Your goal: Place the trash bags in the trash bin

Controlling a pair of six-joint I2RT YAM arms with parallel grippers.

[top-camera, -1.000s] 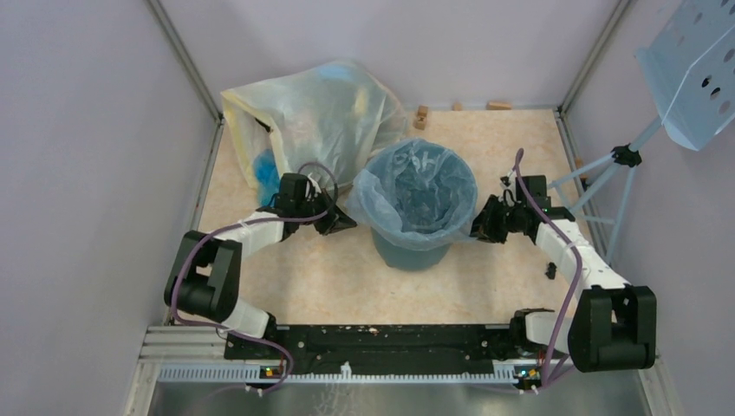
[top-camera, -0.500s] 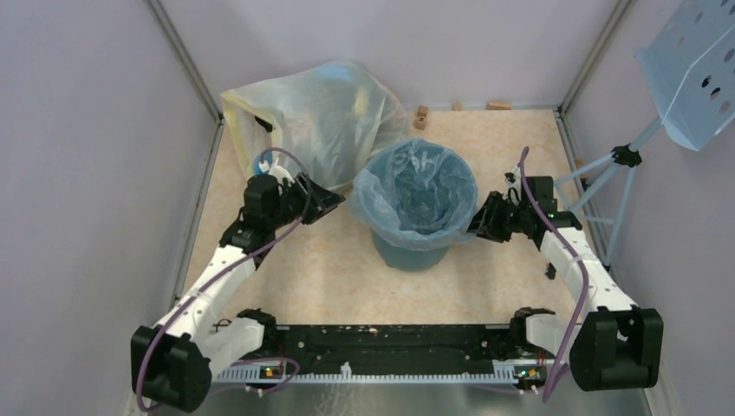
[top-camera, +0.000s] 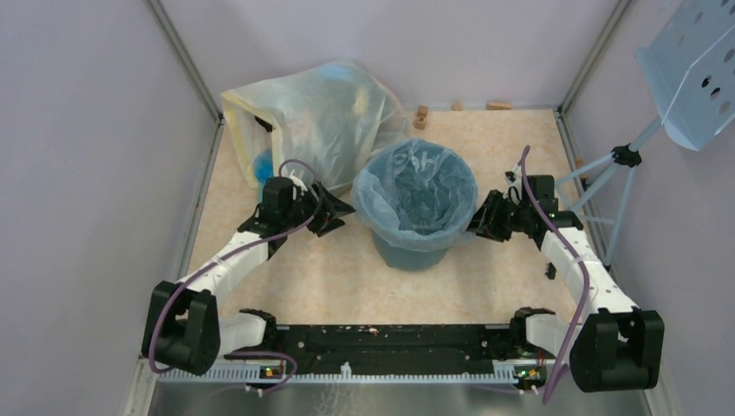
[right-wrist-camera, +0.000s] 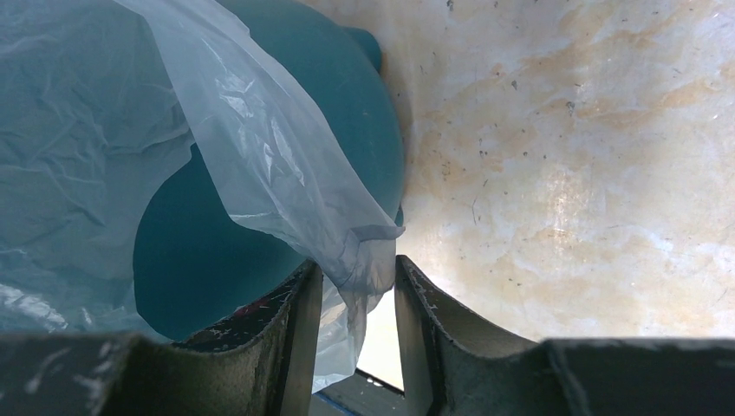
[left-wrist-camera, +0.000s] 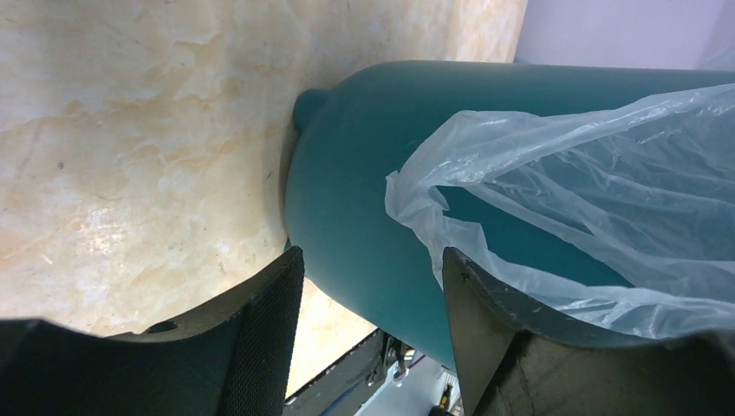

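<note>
The dark teal trash bin (top-camera: 411,252) stands mid-table. The pale-blue trash bag (top-camera: 381,198) lines it, its edge folded out over the rim. My left gripper (top-camera: 345,211) sits just left of the bin, open and holding nothing. In its wrist view the bin wall (left-wrist-camera: 355,191) shows between the jaws (left-wrist-camera: 371,290), and the bag's hem (left-wrist-camera: 563,182) hangs near the right finger (left-wrist-camera: 472,338). My right gripper (top-camera: 478,227) is at the bin's right side, open. A loose fold of bag (right-wrist-camera: 360,260) hangs between its fingers (right-wrist-camera: 355,299), next to the bin wall (right-wrist-camera: 199,251).
A large yellowish bag (top-camera: 312,117) with blue items inside sits at the back left, close behind my left arm. Small wooden blocks (top-camera: 421,115) lie along the back wall. A light-blue perforated stand (top-camera: 689,74) leans in at the right. A small black piece (top-camera: 549,271) lies near my right arm.
My left gripper has opened, let go of the bag's left edge, pulled back and returned near the bin. My right gripper has opened partway around the bag fold and barely moved.
</note>
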